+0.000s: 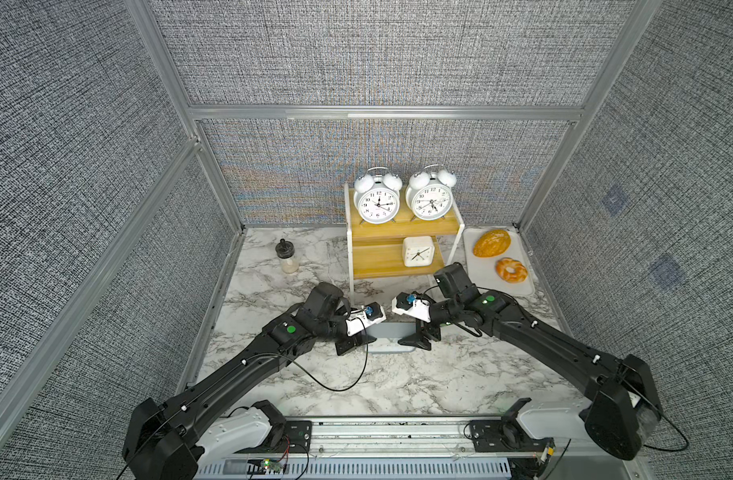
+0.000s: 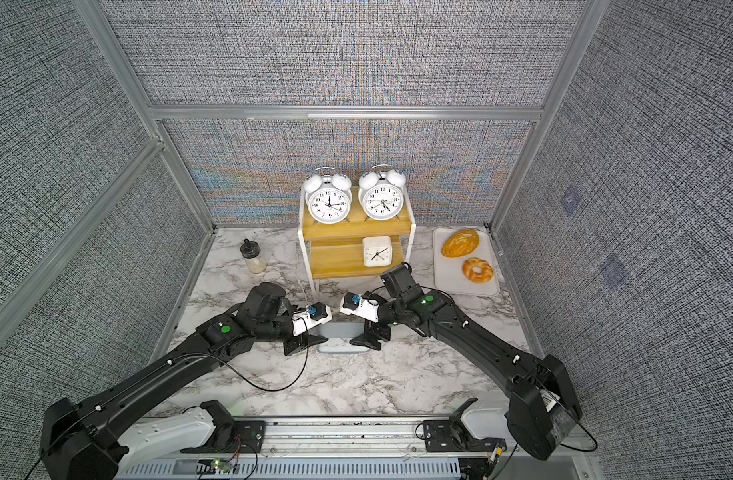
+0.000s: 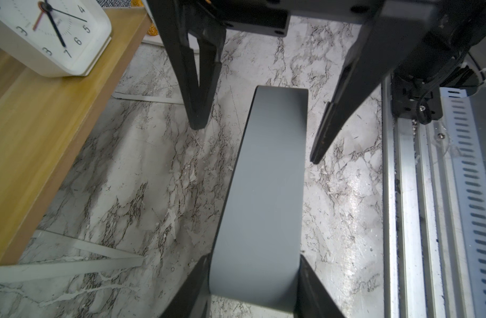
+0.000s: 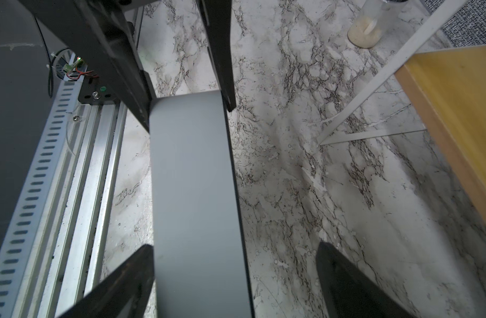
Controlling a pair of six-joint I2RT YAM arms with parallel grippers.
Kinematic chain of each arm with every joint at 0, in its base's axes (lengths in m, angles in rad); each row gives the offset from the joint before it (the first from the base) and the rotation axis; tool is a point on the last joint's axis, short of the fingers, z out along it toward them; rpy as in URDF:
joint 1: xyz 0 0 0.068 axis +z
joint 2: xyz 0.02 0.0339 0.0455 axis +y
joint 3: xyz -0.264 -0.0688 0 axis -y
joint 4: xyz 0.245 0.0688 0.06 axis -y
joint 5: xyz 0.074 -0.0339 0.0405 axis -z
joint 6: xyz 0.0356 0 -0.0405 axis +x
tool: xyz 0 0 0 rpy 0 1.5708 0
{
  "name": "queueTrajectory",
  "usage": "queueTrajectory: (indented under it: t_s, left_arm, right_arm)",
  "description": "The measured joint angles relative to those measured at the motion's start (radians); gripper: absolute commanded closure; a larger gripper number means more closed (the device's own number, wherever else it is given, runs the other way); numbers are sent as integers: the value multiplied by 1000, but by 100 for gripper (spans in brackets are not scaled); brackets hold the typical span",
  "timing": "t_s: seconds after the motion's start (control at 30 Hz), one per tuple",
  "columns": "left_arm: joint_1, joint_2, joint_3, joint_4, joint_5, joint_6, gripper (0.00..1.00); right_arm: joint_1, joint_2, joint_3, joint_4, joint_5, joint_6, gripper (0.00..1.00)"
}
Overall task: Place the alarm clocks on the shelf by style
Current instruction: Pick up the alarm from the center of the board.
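Grey woven fabric panels in aluminium framing close in a white marble-patterned tabletop point(image 1: 398, 386), and two black robot arms reach in from the near edge toward its middle. At the back stands the small two-tier shelf of yellow wooden boards on a thin white metal frame point(image 1: 381, 266). On the robot's right of it lies a flat white tray point(image 1: 481, 284). The wide grey-blue rectangular alarm clock point(image 1: 391, 336) is held above the tabletop in front of the shelf, between the two arms. The left gripper point(image 3: 254, 257) is clamped on one end of it, both fingers pressed against its sides. The right gripper point(image 4: 235, 245) straddles the other end with its fingers spread wide; one finger lies against the clock and the other stands well clear. Two round white twin-bell alarm clocks point(image 1: 377, 203) point(image 1: 431, 201) stand upright side by side on the top board. The small white rounded-square alarm clock point(image 1: 418, 251) sits on the lower board, toward the tray. A small clear jar with a black lid point(image 1: 287, 257) stands on the robot's left of the shelf. A golden loaf point(image 1: 491, 243) and a ring-shaped bun point(image 1: 511, 270) rest on the tray.
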Motion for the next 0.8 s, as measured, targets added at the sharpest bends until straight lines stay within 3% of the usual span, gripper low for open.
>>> queueTrajectory:
  t_s: [0.43,0.67,0.8]
  left_arm:
    - [0,28,15,0,-3,0,77]
    - [0,28,17,0,-17,0,76]
    - [0,24,16,0,-24,0,76]
  right_arm:
    - [10,6,8,-8,-1,0,28]
    - [18,8,8,-8,-7,9,44]
    - [18,6,5,-7,-11,14,46]
